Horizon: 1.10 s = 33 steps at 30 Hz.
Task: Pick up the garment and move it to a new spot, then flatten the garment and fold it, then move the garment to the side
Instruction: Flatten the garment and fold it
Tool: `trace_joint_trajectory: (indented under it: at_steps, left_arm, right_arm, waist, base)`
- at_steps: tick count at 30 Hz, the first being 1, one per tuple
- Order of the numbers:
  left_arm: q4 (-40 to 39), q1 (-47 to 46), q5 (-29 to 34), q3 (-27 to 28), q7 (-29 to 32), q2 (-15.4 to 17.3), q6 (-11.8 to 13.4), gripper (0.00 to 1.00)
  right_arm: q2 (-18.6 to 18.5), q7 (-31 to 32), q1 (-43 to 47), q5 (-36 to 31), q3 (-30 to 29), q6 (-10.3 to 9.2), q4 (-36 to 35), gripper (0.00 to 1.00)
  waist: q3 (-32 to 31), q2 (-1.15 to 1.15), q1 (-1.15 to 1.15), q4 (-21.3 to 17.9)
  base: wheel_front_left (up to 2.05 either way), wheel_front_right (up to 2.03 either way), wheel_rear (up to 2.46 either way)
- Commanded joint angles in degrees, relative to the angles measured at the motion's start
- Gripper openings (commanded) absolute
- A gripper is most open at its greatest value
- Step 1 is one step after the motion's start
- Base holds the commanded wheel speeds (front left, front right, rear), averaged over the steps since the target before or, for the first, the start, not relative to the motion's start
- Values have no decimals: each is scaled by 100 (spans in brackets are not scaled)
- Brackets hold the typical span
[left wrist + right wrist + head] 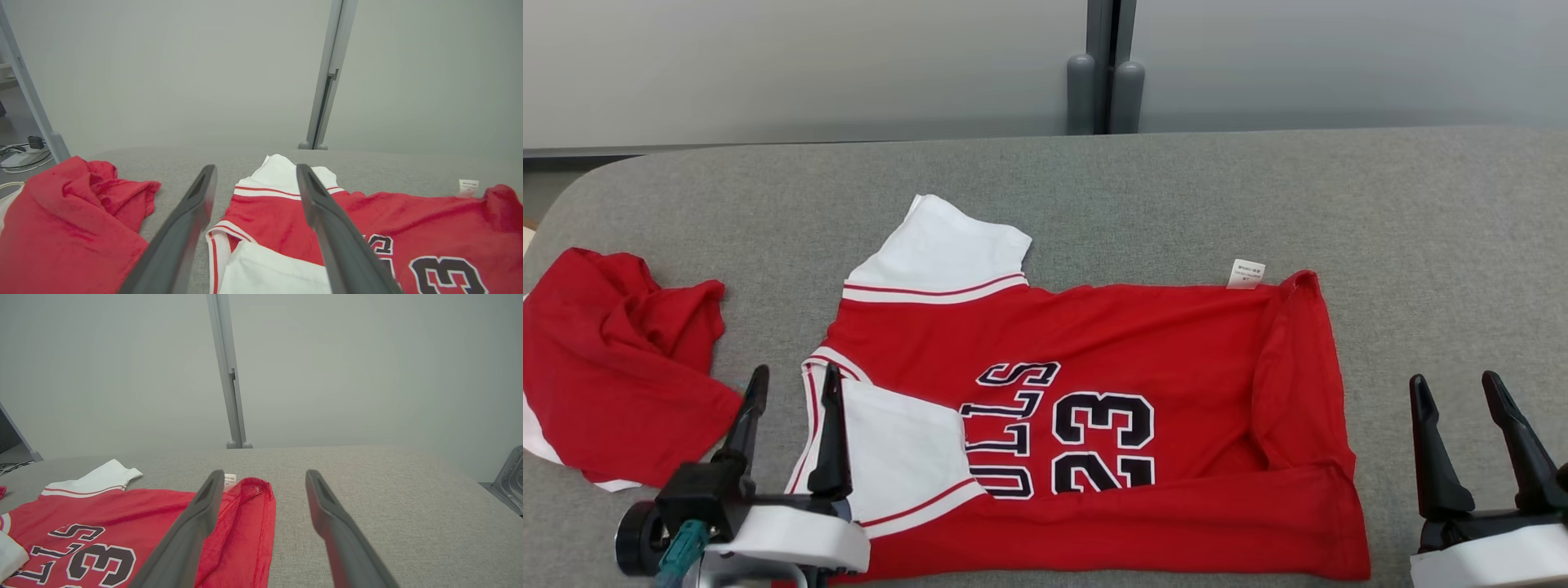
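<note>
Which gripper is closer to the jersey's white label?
Right. The right gripper is just beyond the jersey's hem end, near the label; the left gripper is at the opposite end, far from it.

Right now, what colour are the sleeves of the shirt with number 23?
White sleeves with a thin red stripe; the head view shows them best.

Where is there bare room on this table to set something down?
Bare: the strip behind the jersey, and the stretch to its right, by the right pincer. Crowded: the left, between red heap, jersey and left pincer.
</note>
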Motion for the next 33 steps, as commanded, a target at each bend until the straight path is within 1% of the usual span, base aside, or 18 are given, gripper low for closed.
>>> trace_joint_trajectory:
  at_steps: [1, 2, 6, 11, 16, 19, 23, 26, 28, 29, 30, 31, 33]
  left_arm:
    - [16, -158, -6, -19, 15, -4, -26, 100]
    - [34, -232, 15, -42, 33, 5, -44, 100]
    - [230, -912, -3, -260, 154, -90, -255, 100]
    - [986, -2189, -18, -509, 410, -197, -586, 100]
    - [2243, -3469, -153, -523, 689, -235, -859, 100]
    - [3118, -4182, -187, -456, 869, -136, -953, 100]
    - [4143, -4880, -243, -459, 1144, -55, -1131, 100]
    - [4812, -5288, -259, -492, 1434, 9, -1183, 100]
    - [5169, -5447, -288, -494, 1603, -9, -1165, 100]
    - [5277, -5528, -279, -492, 1601, -14, -1138, 94]
    - [5381, -5592, -277, -511, 1624, -26, -1148, 29]
    - [5459, -5643, -284, -530, 1618, -56, -1166, 0]
    - [5584, -5738, -257, -589, 1610, -102, -1190, 0]
  right_arm:
    - [10, -19, -34, 31, -1, -2, -10, 100]
    - [15, -21, -68, 34, 6, -2, -28, 100]
    - [37, -10, -251, 41, 57, -2, -126, 100]
    - [27, -4, -558, 44, 174, -2, -184, 100]
    - [-2, -102, -887, 108, 291, -2, -72, 100]
    - [-13, -181, -1076, 132, 385, -2, 22, 100]
    - [-16, -317, -1251, 208, 454, -2, 206, 100]
    - [-6, -395, -1339, 257, 478, -2, 341, 100]
    - [-13, -418, -1349, 289, 462, -2, 415, 100]
    - [-26, -416, -1365, 296, 430, -2, 441, 100]
    - [-32, -417, -1387, 305, 403, -2, 462, 100]
    - [-29, -413, -1405, 322, 390, -2, 480, 100]
    - [-53, -375, -1436, 338, 318, -2, 521, 100]
  waist:
    - [73, 0, 0, 0]
    - [143, 0, 0, -5]
    - [599, 0, 0, -49]
    - [1221, 0, 0, -222]
    - [1735, 0, 0, -509]
    - [1958, 0, 0, -689]
    - [2139, 0, 0, -869]
    - [2215, 0, 0, -924]
    - [2238, 0, 0, -926]
    - [2251, 0, 0, -914]
    - [2252, 0, 0, -900]
    - [2244, 0, 0, -878]
    - [2247, 0, 0, -815]
  base:
    - [0, 0, 0]
    - [0, 0, 0]
    - [0, 0, 0]
    - [0, 0, 0]
    - [0, 0, 0]
    - [0, 0, 0]
    - [0, 0, 0]
    - [0, 0, 0]
    - [0, 0, 0]
    - [0, 0, 0]
    - [0, 0, 0]
    - [0, 0, 0]
    - [0, 0, 0]
